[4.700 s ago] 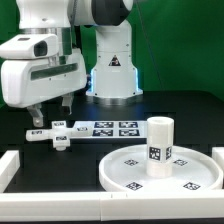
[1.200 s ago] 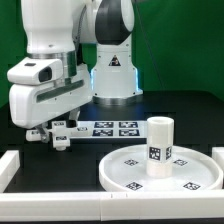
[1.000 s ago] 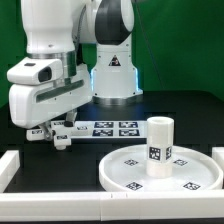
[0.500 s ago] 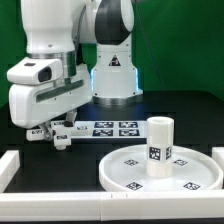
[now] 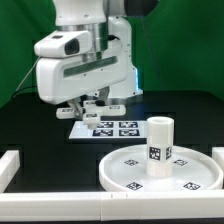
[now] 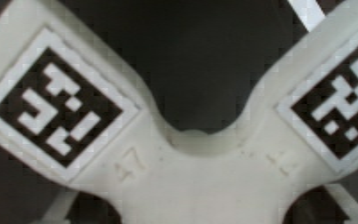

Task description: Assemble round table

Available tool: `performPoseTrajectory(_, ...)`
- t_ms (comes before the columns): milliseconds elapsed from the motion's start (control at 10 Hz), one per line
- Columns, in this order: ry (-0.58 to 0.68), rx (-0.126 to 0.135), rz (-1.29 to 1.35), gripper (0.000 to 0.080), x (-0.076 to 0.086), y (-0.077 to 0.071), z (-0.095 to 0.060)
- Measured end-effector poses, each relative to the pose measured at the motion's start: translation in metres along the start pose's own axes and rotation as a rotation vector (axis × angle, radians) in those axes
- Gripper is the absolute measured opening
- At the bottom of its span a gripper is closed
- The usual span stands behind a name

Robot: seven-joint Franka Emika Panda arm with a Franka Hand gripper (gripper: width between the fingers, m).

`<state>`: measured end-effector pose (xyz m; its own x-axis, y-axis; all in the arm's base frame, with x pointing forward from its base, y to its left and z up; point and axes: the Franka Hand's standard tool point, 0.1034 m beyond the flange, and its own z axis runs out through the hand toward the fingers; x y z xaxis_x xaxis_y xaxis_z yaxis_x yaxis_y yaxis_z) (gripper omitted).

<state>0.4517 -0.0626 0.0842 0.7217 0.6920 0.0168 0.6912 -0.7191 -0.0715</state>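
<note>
Clamped in the gripper point(image 5: 85, 103) and held clear of the black table point(image 5: 30, 135): the cross-shaped piece point(image 5: 68, 113), above the marker board's point(image 5: 112, 127) end at the exterior view's left. Smooth white plastic, flat arms, black-and-white square tags. Half hidden under the fingers from outside, but the arms can be seen to run left, right and, a short one, toward the camera. Shown close only by the wrist view point(image 6: 194, 160): two arms spreading in a V from a rounded notch, one tag on each, slightly blurred. Nearer, toward the exterior view's right, seen in that view alone: large rimmed round disc point(image 5: 125, 178) lying flat, tags up, with the short thick cylinder leg point(image 5: 160, 145) standing on it, long axis vertical.
</note>
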Motion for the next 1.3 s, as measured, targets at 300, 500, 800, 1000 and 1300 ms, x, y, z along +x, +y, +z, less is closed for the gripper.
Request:
performPoseTrajectory(300,0.014,-0.003,0.017,0.0443,0.042,0.0,-0.016)
performPoseTrajectory(500,0.01,0.002,0.025,0.0443,0.038,-0.001,-0.015)
performPoseTrajectory(800,-0.001,0.017,-0.005,0.0443,0.079,-0.003,-0.04)
performPoseTrajectory(1000,0.006,0.012,-0.063,0.0443,0.112,0.004,-0.058)
performPoseTrajectory(1300,0.001,0.016,-0.054,0.0443,0.105,0.003,-0.051)
